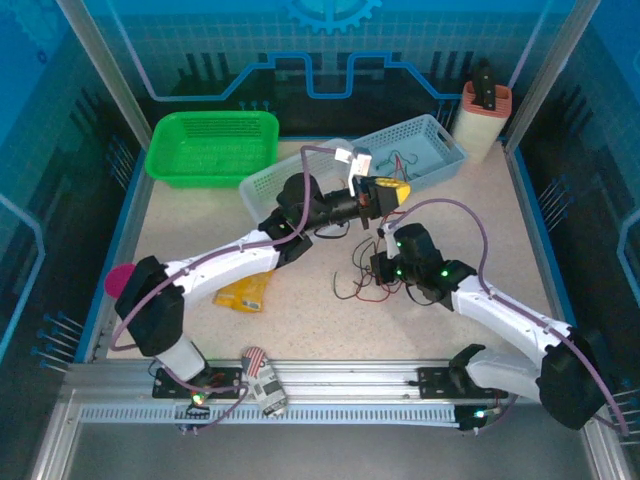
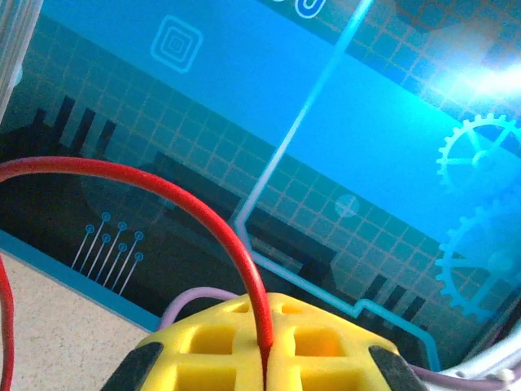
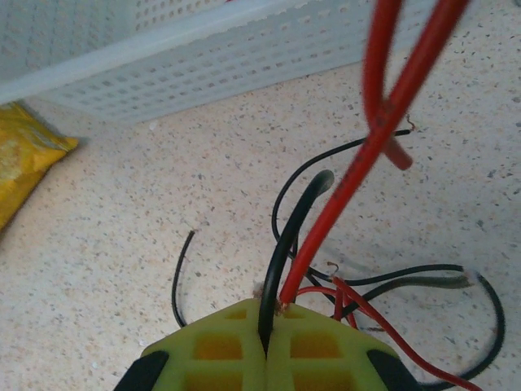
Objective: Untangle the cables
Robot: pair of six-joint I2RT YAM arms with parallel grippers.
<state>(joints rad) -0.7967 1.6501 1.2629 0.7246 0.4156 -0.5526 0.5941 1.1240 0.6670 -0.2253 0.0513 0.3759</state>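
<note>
Wire this thin weighs next to nothing and is limp, so the cables (image 1: pixel 362 283) should follow wherever they are drawn, yet they will likely spring into loops and snag on one another instead of sliding free. They lie in a loose heap about the middle of the bench (image 1: pixel 320 330), somewhat toward its right edge, on the near side of the pale basket (image 3: pixel 203 73) that sits toward the far right corner. The left tool (image 2: pixel 265 358) is clenched on the red cable (image 2: pixel 203 212), which arches up and over out of its yellow fingers (image 2: pixel 212 350). The right tool (image 3: pixel 267 330) is clamped down low over the heap, with a black cable (image 3: pixel 297 220) and a red strand both running into the seam between its fingers; whether both are truly pinched or one merely passes alongside I cannot tell. Beyond it red crosses red, and further black strands curl flat on the bench. The plastic jacket looks smooth and may slip through a light pinch, so the best hold is on a straight run close to a crossing, not at a bare end, and pulls should be slow since a hard tug would only tighten the knot
</note>
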